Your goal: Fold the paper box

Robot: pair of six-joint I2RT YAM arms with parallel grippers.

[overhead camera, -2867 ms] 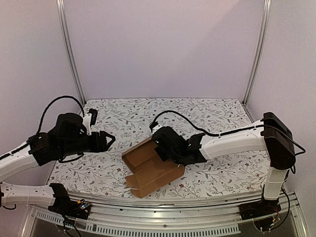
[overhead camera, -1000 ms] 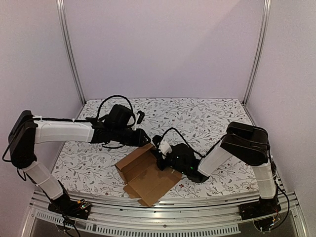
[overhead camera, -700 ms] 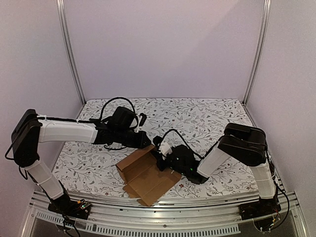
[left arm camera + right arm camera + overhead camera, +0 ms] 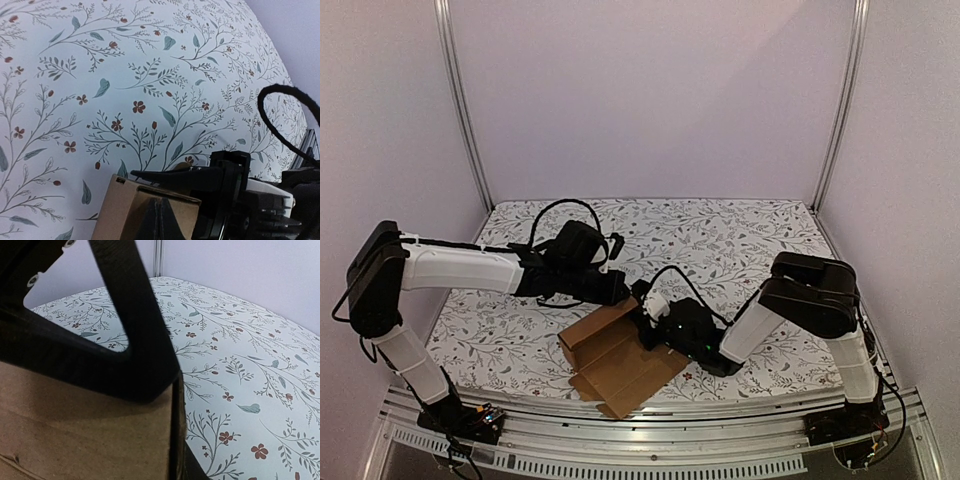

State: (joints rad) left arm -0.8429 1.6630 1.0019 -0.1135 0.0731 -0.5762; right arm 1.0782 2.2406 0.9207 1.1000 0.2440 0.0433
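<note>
The paper box (image 4: 620,365) is plain brown cardboard, partly folded, lying open near the table's front middle with one wall raised at its far end. My left gripper (image 4: 620,293) sits at that raised wall from the far left. In the left wrist view the left gripper (image 4: 160,212) is shut, its tips together against the box (image 4: 117,212) wall, with nothing seen between them. My right gripper (image 4: 646,318) meets the same wall from the right. In the right wrist view the right gripper (image 4: 175,405) straddles the cardboard (image 4: 75,435) edge, narrowly open.
The floral tablecloth (image 4: 740,240) covers the whole table. Purple walls and metal posts (image 4: 840,110) close it in at the back and sides. The right gripper's black finger (image 4: 175,176) lies along the box's top edge, close to my left fingertips.
The left arm swung in from the far left to the box's raised wall, and its jaws closed. The right gripper stayed at the wall and eased its jaws apart a little.
</note>
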